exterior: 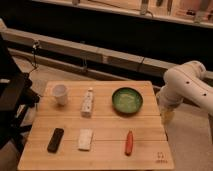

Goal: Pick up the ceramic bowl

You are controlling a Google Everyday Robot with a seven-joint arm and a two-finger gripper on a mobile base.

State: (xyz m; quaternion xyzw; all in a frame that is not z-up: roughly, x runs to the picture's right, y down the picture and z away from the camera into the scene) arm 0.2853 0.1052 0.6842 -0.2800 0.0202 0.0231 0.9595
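now ceramic bowl (127, 99) upright, round, no long axis; fingers (167, 117) open by table (107, 126) rt edge.

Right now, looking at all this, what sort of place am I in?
Probably a robot test lab: a wooden table with unrelated items in neat rows, like the ceramic bowl and white cup, cables along the ledge behind, and the gripper, open, hanging beside the table's right edge.
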